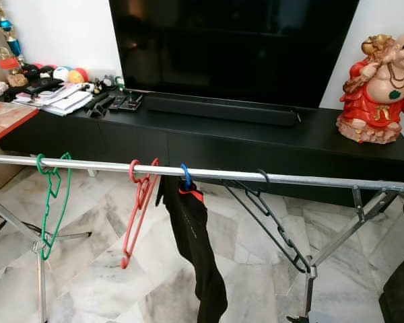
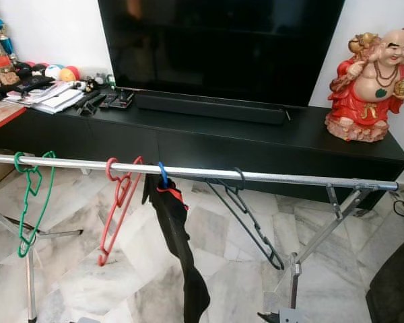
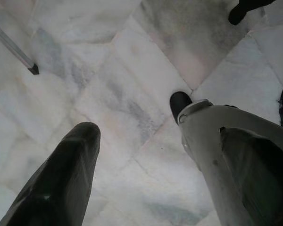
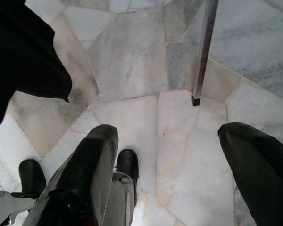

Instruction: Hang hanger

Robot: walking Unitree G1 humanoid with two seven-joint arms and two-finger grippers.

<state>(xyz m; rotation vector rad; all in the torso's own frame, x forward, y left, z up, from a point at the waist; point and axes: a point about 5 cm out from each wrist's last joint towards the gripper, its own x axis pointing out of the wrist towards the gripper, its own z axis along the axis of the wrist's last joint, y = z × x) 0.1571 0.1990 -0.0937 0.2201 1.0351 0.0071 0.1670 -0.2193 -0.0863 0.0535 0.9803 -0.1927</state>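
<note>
Rail (image 1: 256, 176) of steel drying rack | on rail: green hanger (image 1: 52, 202), red hanger (image 1: 138, 208), blue hanger (image 1: 186, 176) carrying black garment (image 1: 198, 242), black hanger (image 1: 269, 219) | left gripper (image 3: 137, 160) and right gripper (image 4: 174, 165) spread apart, empty, below rail, over marble floor (image 3: 132, 70)

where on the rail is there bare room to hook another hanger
Widest bare stretch of rail: between the black hanger and the right end brace. A smaller gap sits between green hanger and red hanger. Crowded from red hanger to blue hanger with black garment.
</note>
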